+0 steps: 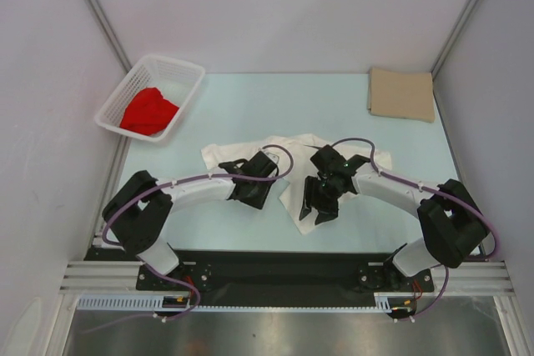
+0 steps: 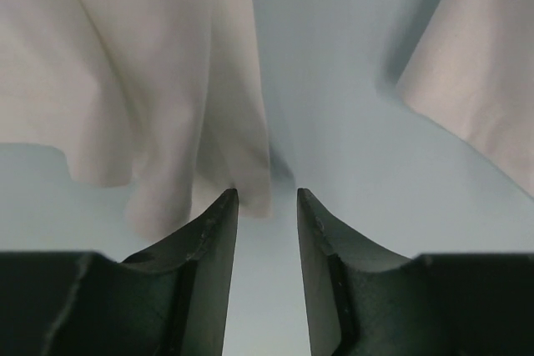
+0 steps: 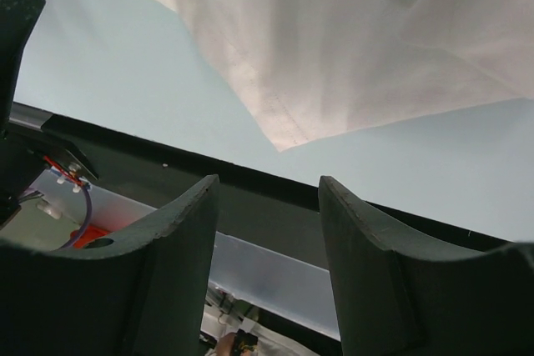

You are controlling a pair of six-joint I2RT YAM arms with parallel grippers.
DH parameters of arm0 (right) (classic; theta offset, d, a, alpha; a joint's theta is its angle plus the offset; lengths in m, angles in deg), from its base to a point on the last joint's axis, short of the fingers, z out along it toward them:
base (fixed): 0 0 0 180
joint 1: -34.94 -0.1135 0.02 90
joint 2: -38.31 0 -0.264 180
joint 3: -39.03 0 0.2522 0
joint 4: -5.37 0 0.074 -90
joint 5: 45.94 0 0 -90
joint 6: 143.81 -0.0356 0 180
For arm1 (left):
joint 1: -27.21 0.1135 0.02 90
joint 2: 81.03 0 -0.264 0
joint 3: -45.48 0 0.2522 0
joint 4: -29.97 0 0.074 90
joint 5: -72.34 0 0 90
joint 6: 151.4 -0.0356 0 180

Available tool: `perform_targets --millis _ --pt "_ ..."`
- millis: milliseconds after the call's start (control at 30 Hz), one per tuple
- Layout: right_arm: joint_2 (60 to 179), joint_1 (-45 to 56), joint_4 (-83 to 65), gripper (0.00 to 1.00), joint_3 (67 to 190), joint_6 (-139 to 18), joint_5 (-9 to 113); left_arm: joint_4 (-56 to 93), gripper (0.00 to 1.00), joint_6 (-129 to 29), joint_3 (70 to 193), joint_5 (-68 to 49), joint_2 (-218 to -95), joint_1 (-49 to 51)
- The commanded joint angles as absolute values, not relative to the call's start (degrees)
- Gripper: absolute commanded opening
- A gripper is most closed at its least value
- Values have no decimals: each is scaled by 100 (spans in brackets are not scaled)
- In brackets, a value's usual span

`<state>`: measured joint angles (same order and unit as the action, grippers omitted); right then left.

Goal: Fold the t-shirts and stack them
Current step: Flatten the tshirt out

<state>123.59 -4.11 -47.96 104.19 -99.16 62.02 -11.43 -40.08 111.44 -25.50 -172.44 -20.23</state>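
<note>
**mo:** ok so what's lying where on that pale blue-green surface [image 1: 250,106]?

**jax:** Biggest thing by far is the white t-shirt [image 1: 292,149], dead centre, right between the two arms. It's not folded at all. It's a rumpled sprawl with one lobe out to the left, one out to the right and a flap reaching toward the near edge. Up close the cloth is plain off-white with soft folds and a stitched hem at one corner. Can't make out any print on it.

**mo:** and the rest?

**jax:** The white lattice basket [image 1: 171,64] sits at an angle in the far left corner by the wall. The tan t-shirt [image 1: 402,94] is over in the far right corner, a neat flat rectangle, well apart from everything else. Smallest is the red t-shirt [image 1: 148,112], a bright bunched-up lump inside the basket.

**mo:** pincers got hold of anything?

**jax:** Nope. The left pincer [image 2: 267,198] is parted only a little, with bare surface showing through the gap and white cloth just ahead of the tips. The right pincer [image 3: 267,181] is spread wider and has nothing in it either. That hemmed corner of the white t-shirt is just beyond its fingers, near the front edge of the surface.
</note>
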Motion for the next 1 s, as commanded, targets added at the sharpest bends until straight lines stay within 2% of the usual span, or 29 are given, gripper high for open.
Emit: perform_targets --millis 0,367,467,500,600,667,700,767,833,967 --pt "12295 -461 -4619 57 10377 -10083 6296 -1165 39 -4110 11461 -2786 -17463 -2087" --pt "12427 -505 -4258 57 10210 -10654 6454 -1429 37 -4127 11567 -3102 -17736 -2122" --pt "12392 -566 -4240 57 10175 -10795 6340 -1358 27 -4136 11531 -3067 -17753 -2122" --pt "12374 -575 -4275 57 10166 -10848 6287 -1376 19 -4128 11531 -3076 -17744 -2131" --pt "12392 -654 -4311 55 10157 -10927 6199 -1411 12 -4101 11549 -3076 -17604 -2131" --pt "12400 -698 -4276 53 10096 -10997 6164 -1481 5 -4092 11592 -3111 -17447 -2140" --pt "12392 -707 -4232 47 10052 -11067 6173 -1516 2 -4084 11610 -3120 -17402 -2140" --pt "12374 -698 -4144 43 9929 -11138 6190 -1613 0 -4092 11689 -3129 -17271 -2140" --pt "12374 -698 -4100 44 9867 -11182 6243 -1701 0 -4092 11759 -3111 -17174 -2140" --pt "12374 -716 -4100 54 9788 -11244 6243 -1832 0 -4092 11865 -3111 -16980 -2140"
